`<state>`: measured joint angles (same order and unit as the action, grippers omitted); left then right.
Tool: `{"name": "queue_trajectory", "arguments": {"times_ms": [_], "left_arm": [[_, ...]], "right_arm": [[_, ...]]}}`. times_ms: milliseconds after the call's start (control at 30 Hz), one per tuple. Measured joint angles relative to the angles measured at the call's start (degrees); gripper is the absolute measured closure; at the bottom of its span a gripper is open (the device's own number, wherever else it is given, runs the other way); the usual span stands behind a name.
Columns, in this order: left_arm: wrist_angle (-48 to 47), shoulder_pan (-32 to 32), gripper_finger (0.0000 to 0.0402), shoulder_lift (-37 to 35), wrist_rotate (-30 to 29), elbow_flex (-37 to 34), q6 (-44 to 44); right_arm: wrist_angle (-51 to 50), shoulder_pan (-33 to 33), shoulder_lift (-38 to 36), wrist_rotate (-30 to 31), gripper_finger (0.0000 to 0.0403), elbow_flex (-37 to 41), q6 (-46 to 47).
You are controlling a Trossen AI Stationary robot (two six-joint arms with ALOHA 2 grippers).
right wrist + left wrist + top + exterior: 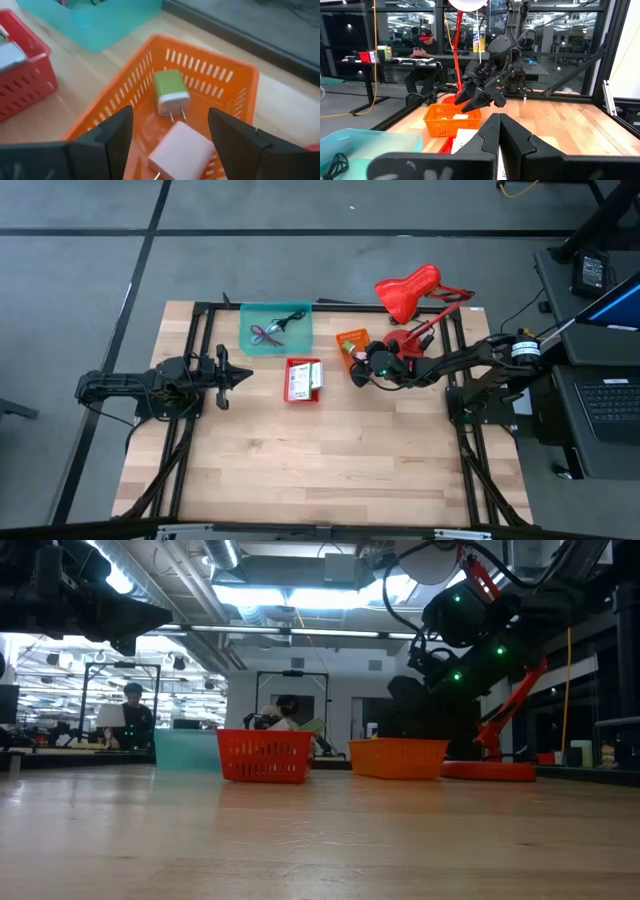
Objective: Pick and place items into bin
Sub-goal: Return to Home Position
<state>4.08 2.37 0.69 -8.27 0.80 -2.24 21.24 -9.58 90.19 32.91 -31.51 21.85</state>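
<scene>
The right tool (171,127) is held wide open and empty above the orange bin (210,67). There the white charger adapter (182,150) is seen lying beside a green-and-white adapter (169,90), so delivery is judged done. The right arm is stretched across the bench (330,460) with its wrist tipped down. The left tool (499,135) is parked closed at the left.

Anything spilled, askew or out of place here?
Nothing stands out. Two adapters lie in the orange bin under the open right gripper, cables in the teal bin, boxes in the red bin; the left gripper rests shut at left.
</scene>
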Motion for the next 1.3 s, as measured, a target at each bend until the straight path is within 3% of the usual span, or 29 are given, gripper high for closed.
{"name": "queue_trajectory", "arguments": {"times_ms": [133,233,567,1000,1300], "left_arm": [[0.2,0.0,0.0398,0.0,0.0,0.0,0.3],[0.3,0.0,0.0398,0.0,0.0,0.0,1.5],[0.3,0.0,0.0398,0.0,0.3,0.0,1.9],[-3.4,0.0,0.0398,-0.2,0.0,2.5,3.5],[-1.4,0.0,0.0398,-0.2,-3.5,2.6,6.0]], "right_arm": [[0.1,0.3,-1.5,-0.4,0.0171,-0.7,-1.7],[-0.4,0.8,-3.4,-2.8,0.0197,-1.7,-3.3],[-5.5,6.9,-11.0,-4.5,0.0391,-2.4,-9.1],[-19.3,17.3,-29.1,-4.6,0.0402,-2.4,-7.2],[-21.7,23.6,-36.9,-4.3,0.0403,-1.5,-8.6]]}}
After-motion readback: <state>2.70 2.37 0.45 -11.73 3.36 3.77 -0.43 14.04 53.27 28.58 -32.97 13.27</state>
